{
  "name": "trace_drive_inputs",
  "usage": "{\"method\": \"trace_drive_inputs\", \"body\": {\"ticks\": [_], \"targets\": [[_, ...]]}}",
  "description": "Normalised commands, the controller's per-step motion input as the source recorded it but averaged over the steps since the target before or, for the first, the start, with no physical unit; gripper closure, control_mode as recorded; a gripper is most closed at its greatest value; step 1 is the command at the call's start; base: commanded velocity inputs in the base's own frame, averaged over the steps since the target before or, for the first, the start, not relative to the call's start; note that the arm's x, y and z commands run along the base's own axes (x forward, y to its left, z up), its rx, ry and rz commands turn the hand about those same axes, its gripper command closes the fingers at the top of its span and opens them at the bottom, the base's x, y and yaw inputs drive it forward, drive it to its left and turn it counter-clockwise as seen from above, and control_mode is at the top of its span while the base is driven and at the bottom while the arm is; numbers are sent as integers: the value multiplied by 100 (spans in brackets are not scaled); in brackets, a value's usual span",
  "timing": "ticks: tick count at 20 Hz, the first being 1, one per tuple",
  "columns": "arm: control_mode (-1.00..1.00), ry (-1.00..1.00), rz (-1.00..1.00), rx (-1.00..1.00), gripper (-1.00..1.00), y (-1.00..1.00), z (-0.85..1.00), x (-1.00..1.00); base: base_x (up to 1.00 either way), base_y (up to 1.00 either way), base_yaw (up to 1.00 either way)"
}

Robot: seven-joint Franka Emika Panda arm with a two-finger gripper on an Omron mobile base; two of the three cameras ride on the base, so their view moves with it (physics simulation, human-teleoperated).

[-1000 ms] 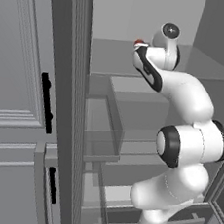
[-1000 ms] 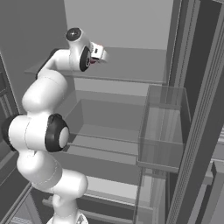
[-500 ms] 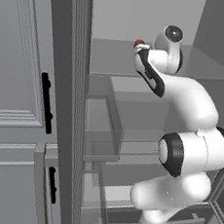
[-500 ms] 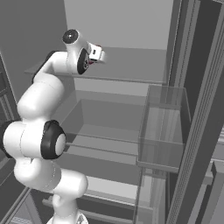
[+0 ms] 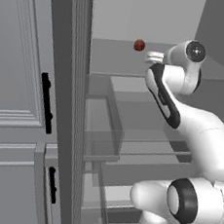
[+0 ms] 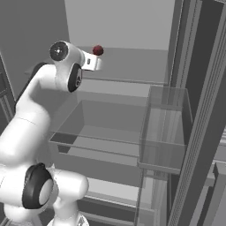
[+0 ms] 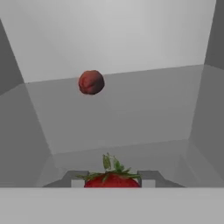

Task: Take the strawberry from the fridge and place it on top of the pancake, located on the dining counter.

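Now that the arm has drawn back from the upper shelf of the fridge (image 6: 132,88), the gripper (image 7: 113,183) pinches the strawberry (image 7: 113,178) between its jaws; the dark red fruit (image 7: 91,82) remains deeper on that shelf. Pickup judged done; carrying to the pancake remains.

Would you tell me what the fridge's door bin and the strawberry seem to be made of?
The door bin looks like clear plastic or glass with a smooth finish: the fridge wall shows through its sides, and which of the two I cannot tell. The strawberry looks like soft fruit, glossy red, with thin matte green leaves standing up from its top.
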Motion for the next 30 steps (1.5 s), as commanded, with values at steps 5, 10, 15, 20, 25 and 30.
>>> {"method": "trace_drive_inputs", "body": {"ticks": [5, 10, 15, 20, 25, 30], "targets": [[-100, 13, 0, 0, 100, -1, 67, -100, 0, 0, 0], [-100, 6, 1, 0, 100, 0, -3, -100, 0, 0, 0], [-100, -8, 0, 0, 100, 0, -57, -100, 0, 0, 0], [-100, 0, 0, 0, 100, 0, -57, -100, 0, 0, 0], [-100, 5, 0, 0, 100, 7, -6, -82, 0, 0, 0], [100, 1, 0, 0, 100, 0, -1, -33, -60, 0, 0]]}}
